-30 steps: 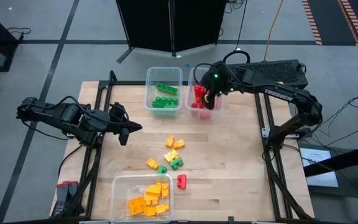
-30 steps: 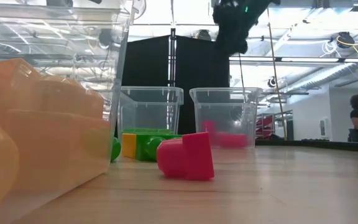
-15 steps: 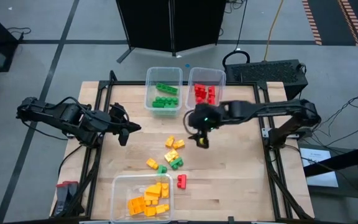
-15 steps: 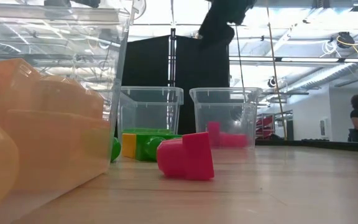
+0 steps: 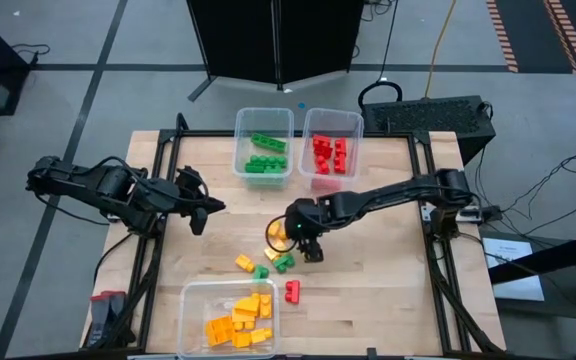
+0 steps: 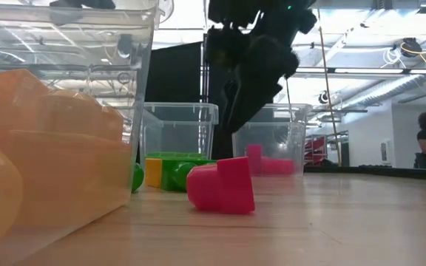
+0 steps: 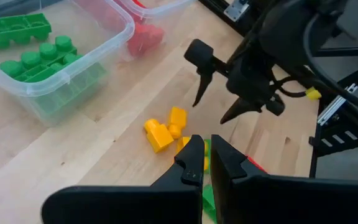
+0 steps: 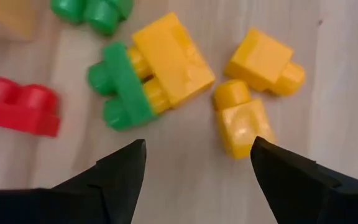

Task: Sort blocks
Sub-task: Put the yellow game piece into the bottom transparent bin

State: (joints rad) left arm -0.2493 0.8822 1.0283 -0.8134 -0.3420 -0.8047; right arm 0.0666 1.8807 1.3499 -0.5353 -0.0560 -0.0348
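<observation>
Fingers apart over seven blocks

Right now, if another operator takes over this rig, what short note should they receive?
Right gripper: jaws open, empty, hanging over the loose blocks in the table middle.
Left gripper: jaws shut, empty, waiting at the table's left side.
Done: green blocks lie in the green tub, red in the red tub, yellow in the near tub.
Left: the loose yellow and green blocks, and one red block.
</observation>
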